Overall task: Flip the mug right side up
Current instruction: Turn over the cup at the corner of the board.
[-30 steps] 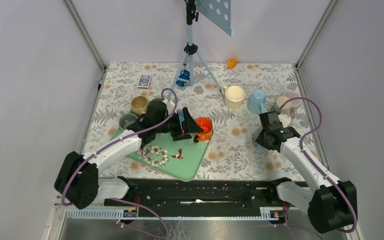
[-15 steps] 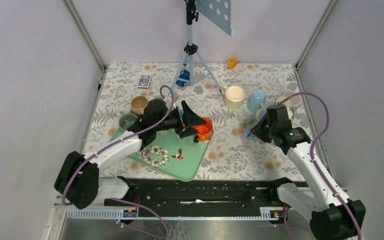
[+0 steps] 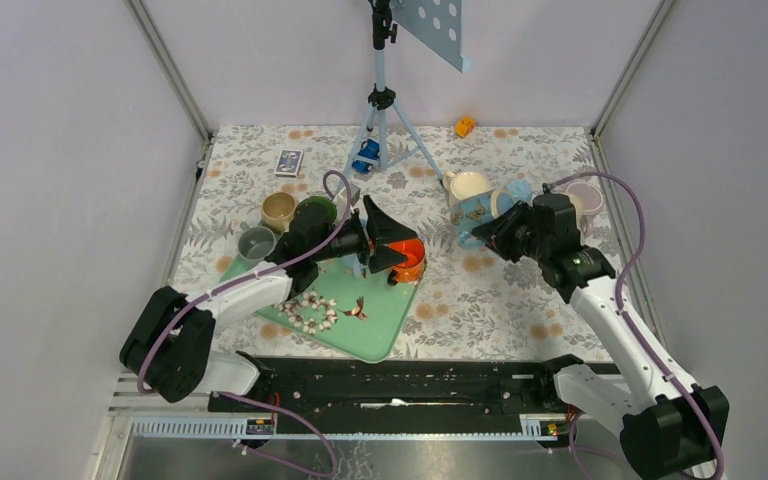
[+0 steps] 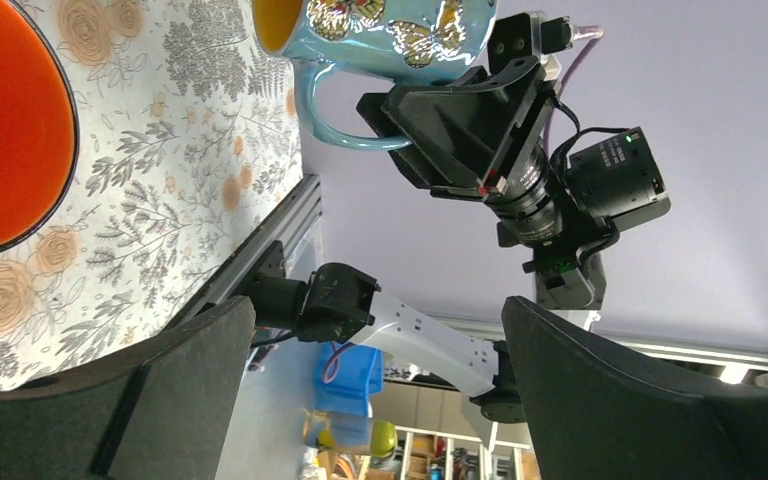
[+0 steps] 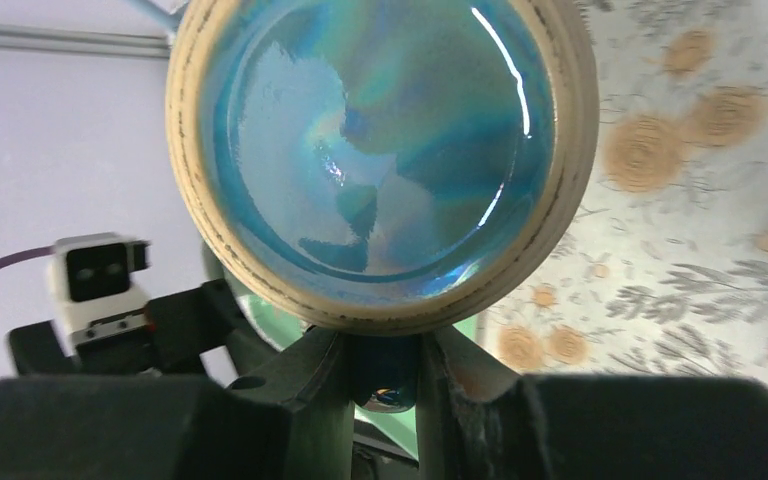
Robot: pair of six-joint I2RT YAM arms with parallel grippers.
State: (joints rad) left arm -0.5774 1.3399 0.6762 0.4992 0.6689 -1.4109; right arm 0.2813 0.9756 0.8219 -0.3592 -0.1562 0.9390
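A blue mug with butterflies (image 3: 475,214) hangs in the air on its side, mouth toward the left, right of the tray. My right gripper (image 3: 497,229) is shut on its handle. The right wrist view shows the mug's round base (image 5: 380,150) facing the camera, with the handle pinched between the fingers of the right gripper (image 5: 385,370). The left wrist view shows the mug (image 4: 390,30) and its handle (image 4: 330,110) from the side. My left gripper (image 3: 385,245) is open and empty, just above an orange cup (image 3: 407,256) on the green tray (image 3: 360,325).
A cream mug (image 3: 468,188), a light blue mug (image 3: 518,188) and a pink mug (image 3: 585,198) stand at the back right. Beige (image 3: 278,210), green (image 3: 315,212) and grey (image 3: 256,242) cups stand at the back left, behind the tray. A tripod (image 3: 385,110) stands at the back.
My right arm has lifted the blue mug off the table and carried it back and to the left, tipping it onto its side. The left gripper has risen slightly.
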